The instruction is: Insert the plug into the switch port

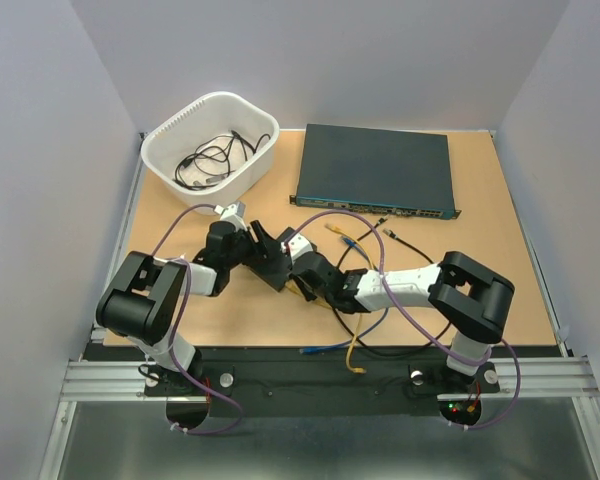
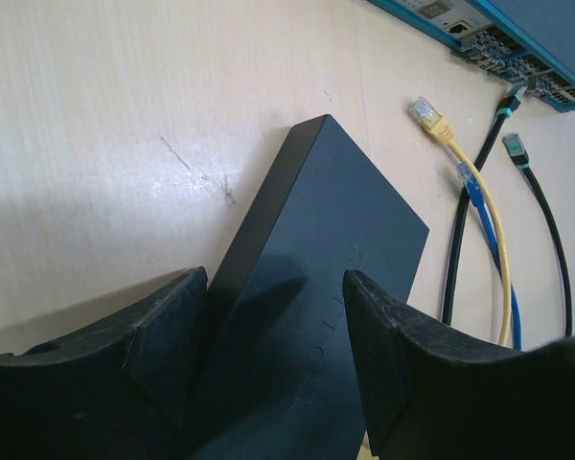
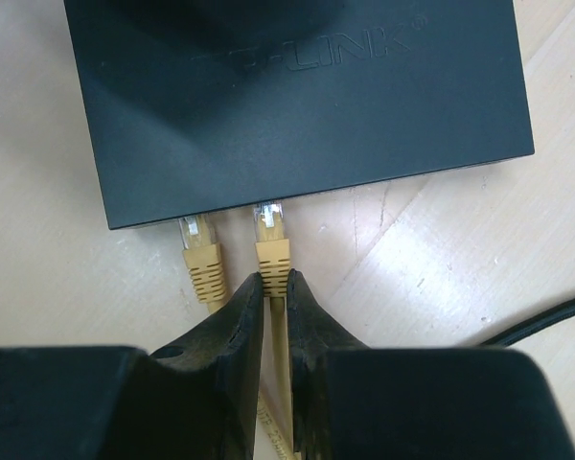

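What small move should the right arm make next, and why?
Probably a short push straight forward. The right gripper pinches the yellow plug with its tip just at the small black switch's port edge, not seated, while the left gripper straddles the box to brace it.

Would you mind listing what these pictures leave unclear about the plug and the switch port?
- Switch port: right wrist view, hidden under the edge of the small black box.
- Plug depth: tip meets that edge; seating unclear.
- Top view: the right gripper and left gripper cover the box.
- Left wrist view: port edge faces away.
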